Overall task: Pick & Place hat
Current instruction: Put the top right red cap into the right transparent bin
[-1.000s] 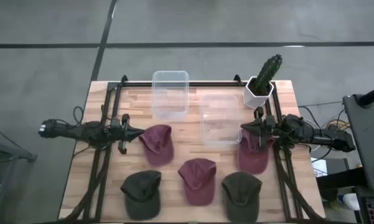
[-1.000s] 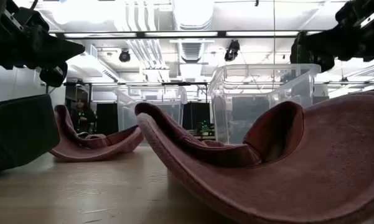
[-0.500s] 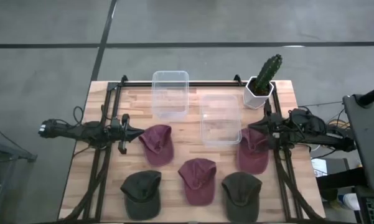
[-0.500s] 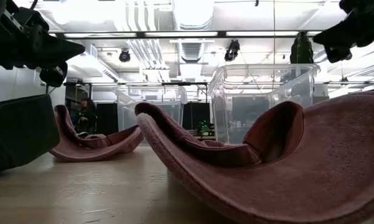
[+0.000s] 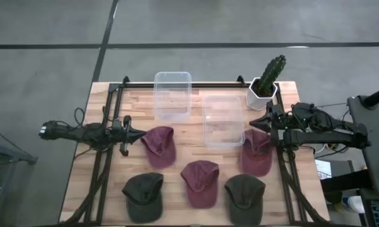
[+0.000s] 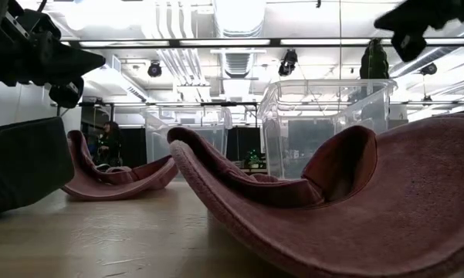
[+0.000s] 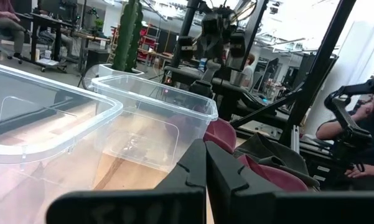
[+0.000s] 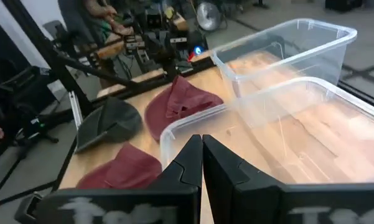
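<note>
Five caps lie flat on the wooden table. Three are maroon: one just right of my left gripper, one in the middle near the front, and one under my right arm. Two dark green caps lie along the near edge. My left gripper is shut and hovers level at the table's left. My right gripper is shut too, raised above the far end of the right maroon cap, beside the nearer clear bin. In the right wrist view its fingers are together over that bin's rim.
A second clear bin stands toward the far edge, left of the first. A potted cactus stands at the far right corner, close to my right gripper. Black frame rails run along both table sides. Bare wood shows between the caps and bins.
My right gripper has risen and drawn back a little toward the table's far right, away from the right maroon cap, staying shut. The caps and my left arm have kept still.
</note>
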